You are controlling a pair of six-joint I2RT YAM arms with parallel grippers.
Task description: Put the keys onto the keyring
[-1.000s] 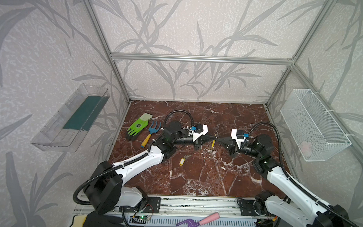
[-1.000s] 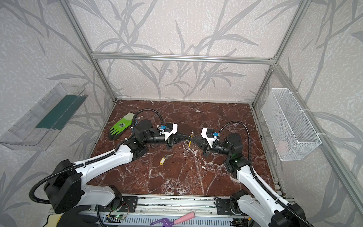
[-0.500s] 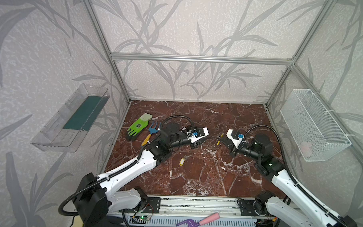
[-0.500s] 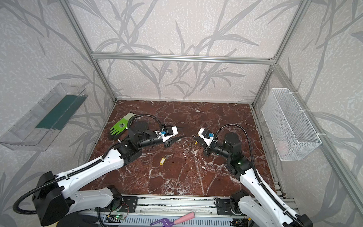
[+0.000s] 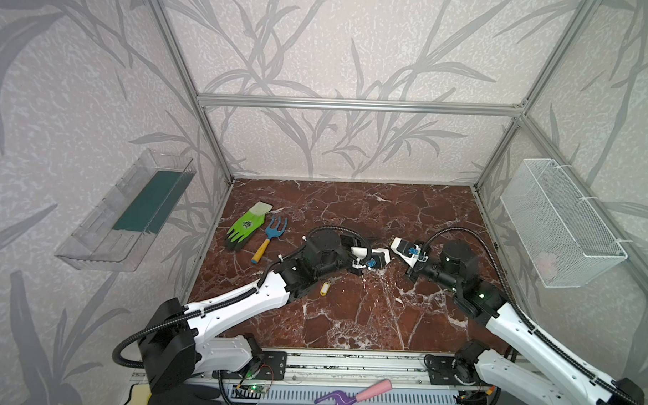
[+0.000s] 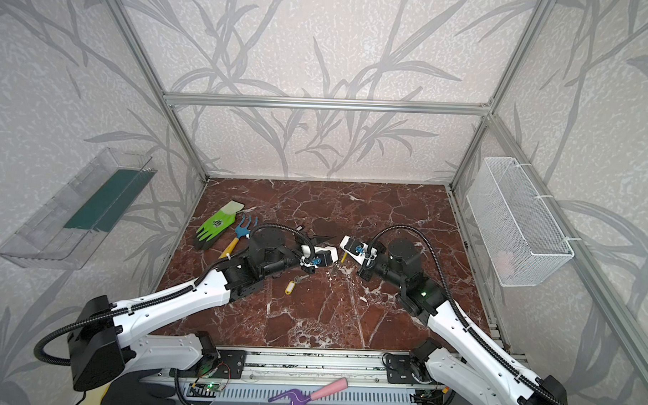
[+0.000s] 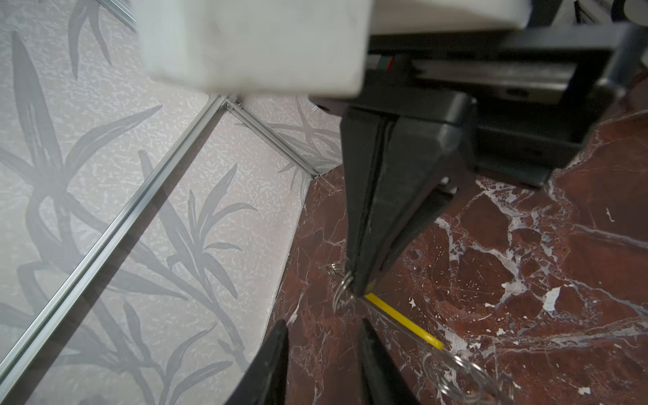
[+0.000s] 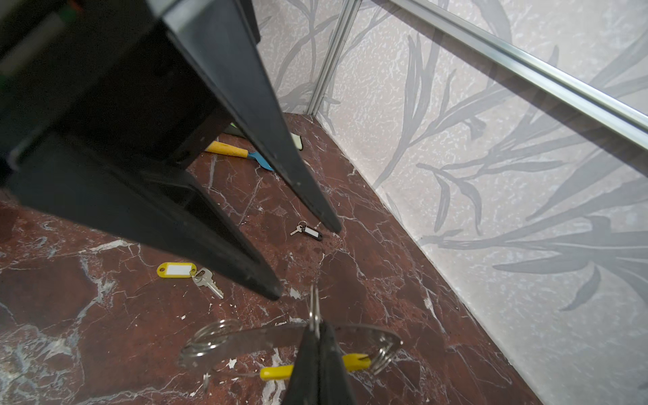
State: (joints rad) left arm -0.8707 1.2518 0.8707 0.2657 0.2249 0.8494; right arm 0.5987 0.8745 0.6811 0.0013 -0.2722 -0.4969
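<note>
Counter (image 5: 348, 323): red marble. The left arm (image 5: 237, 300) and right arm (image 5: 525, 329) both reach from the front rail toward its middle, tips facing each other.

Walls: white wire basket (image 5: 559, 226) on the right, clear tray (image 5: 129, 211) on the left.

Green glove (image 5: 245, 226) and blue hand fork (image 5: 267, 238) with a yellow handle lie side by side at the counter's left rear, well apart from the work.

Left pincer (image 8: 303, 259): jaws parted, nothing between them. Its tips sit near the keyring; I cannot tell whether they touch it.

Right pincer (image 8: 317, 364): jaws closed tight on the keyring (image 8: 245, 340), gripping the thin grey band edge-on. The ring's yellow segment runs just beside the grip, and small wire rings hang on the band. The ring clears the counter.

Yellow-tag key (image 8: 189, 273): flat on the counter, just in front of the left wrist in both top views (image 6: 291, 287). Not on the ring.

Black-fob key (image 8: 308, 232): flat on the counter beyond the left pincer, apart from the other key. Not on the ring.
</note>
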